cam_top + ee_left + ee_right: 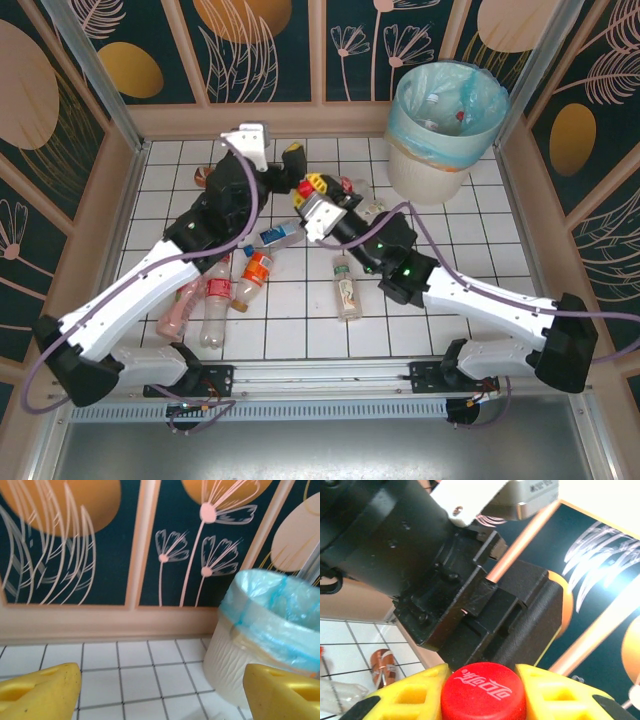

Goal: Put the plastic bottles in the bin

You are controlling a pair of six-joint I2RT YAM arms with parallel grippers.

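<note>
My right gripper (482, 700) is shut on the red cap of a plastic bottle (482, 692); the yellow fingers (405, 695) press it from both sides. From above, this gripper (312, 187) sits mid-table, right beside the left gripper (287, 162). The left gripper (162, 692) is open with nothing between its yellow fingertips (42, 690), facing the bin (260, 640). The bin (440, 165), white with a blue liner, stands at the far right corner and holds some bottles (432, 100). Several more bottles lie on the tiles, such as an orange-labelled one (256, 276) and a green-capped one (346, 290).
The left arm's black wrist (445, 580) looms directly in front of the right gripper, very close. A brownish bottle (382, 667) lies by the back wall. Raised wooden walls (300, 120) border the tiled table (300, 330). Bare tiles lie between the left gripper and the bin (150, 670).
</note>
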